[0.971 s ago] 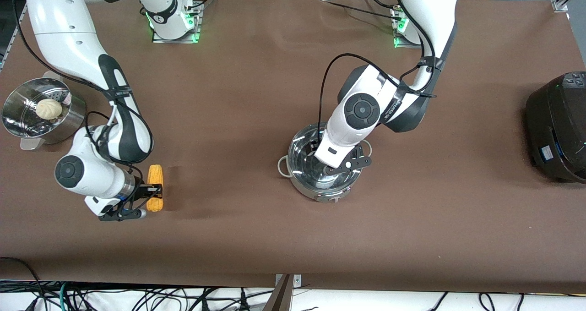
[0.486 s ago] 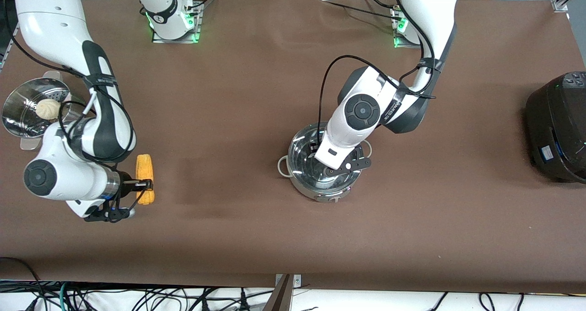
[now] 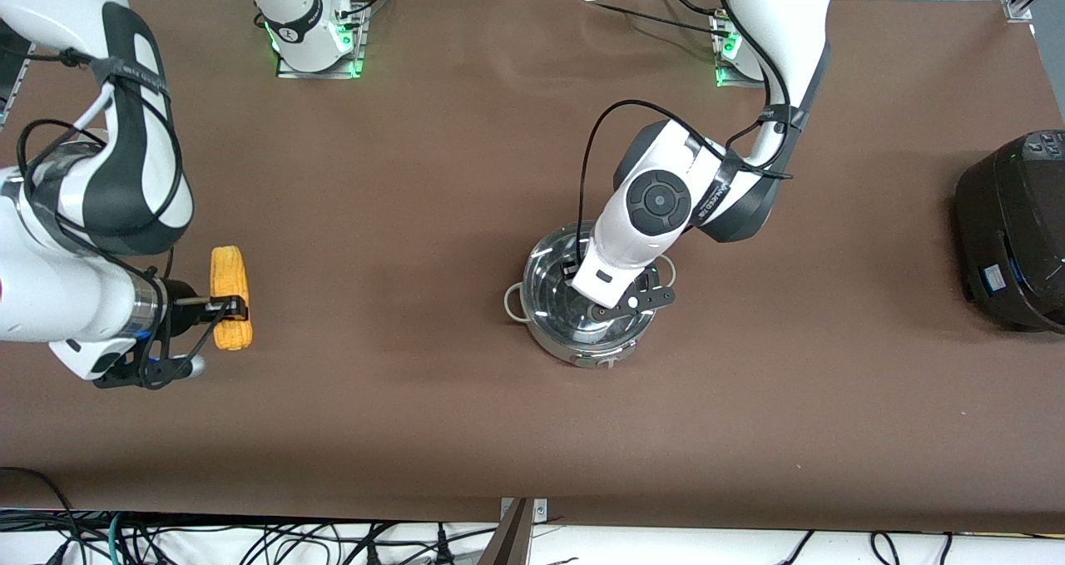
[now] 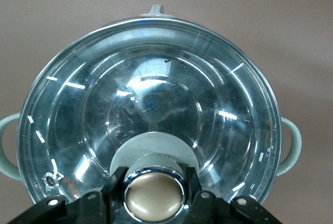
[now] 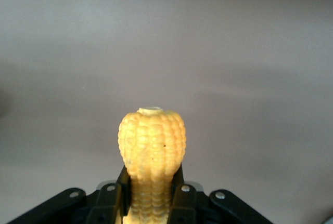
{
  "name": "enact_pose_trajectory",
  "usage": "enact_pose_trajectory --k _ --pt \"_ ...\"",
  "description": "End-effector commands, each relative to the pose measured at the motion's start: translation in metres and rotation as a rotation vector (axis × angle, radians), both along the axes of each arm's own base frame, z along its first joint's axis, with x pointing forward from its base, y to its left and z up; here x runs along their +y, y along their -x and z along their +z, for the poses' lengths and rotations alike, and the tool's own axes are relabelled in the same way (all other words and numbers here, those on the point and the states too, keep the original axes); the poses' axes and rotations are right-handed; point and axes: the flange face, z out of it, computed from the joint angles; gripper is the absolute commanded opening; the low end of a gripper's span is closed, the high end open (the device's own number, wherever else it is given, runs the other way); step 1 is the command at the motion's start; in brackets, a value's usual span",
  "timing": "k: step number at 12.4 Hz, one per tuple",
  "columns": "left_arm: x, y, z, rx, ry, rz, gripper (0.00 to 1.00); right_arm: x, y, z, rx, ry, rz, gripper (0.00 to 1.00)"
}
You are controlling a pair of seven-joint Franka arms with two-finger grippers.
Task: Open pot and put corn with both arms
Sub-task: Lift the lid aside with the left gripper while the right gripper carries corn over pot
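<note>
A brown table [image 3: 466, 432] holds a shiny steel pot [image 3: 545, 332] near its middle, with a glass lid [image 4: 151, 104] on top. The left gripper [image 3: 592, 292] reaches down onto the lid; in the left wrist view its two black fingers [image 4: 115, 182] sit tight against either side of the lid's copper-topped knob [image 4: 154, 195], so the jaws are clamped on the knob. The lid appears seated on the pot's rim, and two pale loop handles [image 4: 291, 146] stick out at the pot's sides. Toward the right arm's end of the table, the right gripper [image 3: 226, 305] holds the corn [image 3: 229, 294] up in the air over bare tabletop, well apart from the pot. Its jaws are closed narrowly around the cob, gripping it around its middle; in the right wrist view the fingers [image 5: 181, 195] press both sides of the yellow cob [image 5: 151, 156], one end of which points away from the wrist. A big black cooker [image 3: 1011, 232] stands at the left arm's end of the table.
</note>
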Motion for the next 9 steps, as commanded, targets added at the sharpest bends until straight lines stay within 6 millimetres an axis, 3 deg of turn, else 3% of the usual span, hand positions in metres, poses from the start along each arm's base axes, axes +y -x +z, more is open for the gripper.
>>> enact_pose_trajectory --k 1,6,8,9 --pt "-0.001 -0.003 0.006 -0.006 0.002 -0.006 0.00 0.020 0.009 0.019 0.004 -0.014 0.029 0.14" --pt "0.011 -0.001 0.053 0.047 -0.016 -0.012 0.00 0.135 0.028 0.041 -0.033 -0.023 -0.099 0.14" --pt "0.035 -0.013 0.069 0.061 -0.015 -0.041 0.00 0.164 0.032 0.047 -0.058 -0.064 -0.139 0.14" --pt "0.056 -0.021 0.078 0.056 -0.004 -0.073 0.00 0.182 0.036 0.050 -0.070 -0.092 -0.164 0.14"
